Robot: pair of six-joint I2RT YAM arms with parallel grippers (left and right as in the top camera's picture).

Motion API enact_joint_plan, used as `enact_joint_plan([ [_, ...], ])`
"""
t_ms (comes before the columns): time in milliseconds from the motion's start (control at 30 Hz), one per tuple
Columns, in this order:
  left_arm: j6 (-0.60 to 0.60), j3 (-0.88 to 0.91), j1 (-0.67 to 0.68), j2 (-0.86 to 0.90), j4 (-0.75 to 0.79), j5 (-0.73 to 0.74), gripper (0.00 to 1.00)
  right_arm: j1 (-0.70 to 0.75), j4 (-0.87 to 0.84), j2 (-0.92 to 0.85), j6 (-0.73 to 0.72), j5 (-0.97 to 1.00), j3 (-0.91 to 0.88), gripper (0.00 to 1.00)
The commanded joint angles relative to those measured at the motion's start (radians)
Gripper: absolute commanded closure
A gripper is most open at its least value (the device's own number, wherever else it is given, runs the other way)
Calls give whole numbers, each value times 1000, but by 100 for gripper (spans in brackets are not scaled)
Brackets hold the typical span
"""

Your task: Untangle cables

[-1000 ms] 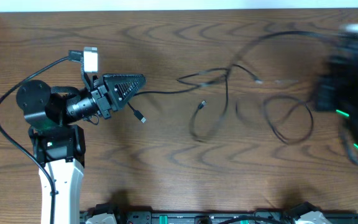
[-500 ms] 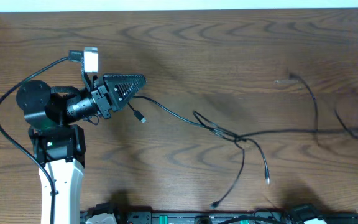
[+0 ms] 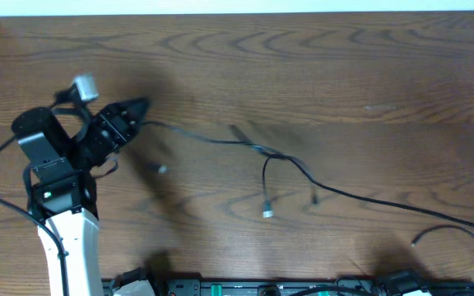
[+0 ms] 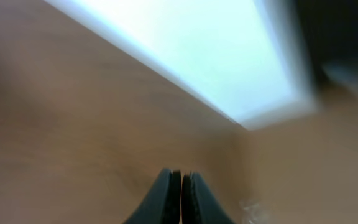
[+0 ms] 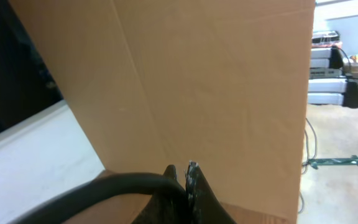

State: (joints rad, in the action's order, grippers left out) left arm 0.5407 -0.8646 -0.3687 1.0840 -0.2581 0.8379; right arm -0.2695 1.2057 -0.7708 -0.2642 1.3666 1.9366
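Left gripper (image 3: 138, 108) was pinched shut on the black cable (image 3: 360, 199), w/ the cord coming straight out of its tips. Its wrist cam was blurry af but showed the two tips pressed together. From that gripper the cable ran out across the table (image 3: 303, 66) and hit a small tangle (image 3: 263, 153) a fair way off. Past that it went even further from the gripper and out of frame. One silvery plug (image 3: 267, 213) hung in the air just below the tangle. Another plug end (image 3: 418, 240) sat much farther from the gripper, near the far stretch of cord. Right gripper (image 5: 182, 177) only showed on its own cam, tips together. A dark cord (image 5: 104, 186) ran right up to them, but tbh couldn't tell if it was clamped.
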Motion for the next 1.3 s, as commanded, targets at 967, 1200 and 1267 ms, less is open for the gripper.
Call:
enact_joint_plan([
  [967,-40,-7,43,67,-50,-319,92,-45,-25,-3,-3,-353,-114,99],
  [1200,-123,-7,143,68,-31,-216,92,-83,-200,-112,318,-1065,-330,99],
  [1267,-146,-7,173,68,-33,-200,92,-77,-200,-197,318,-1176,-359,99],
])
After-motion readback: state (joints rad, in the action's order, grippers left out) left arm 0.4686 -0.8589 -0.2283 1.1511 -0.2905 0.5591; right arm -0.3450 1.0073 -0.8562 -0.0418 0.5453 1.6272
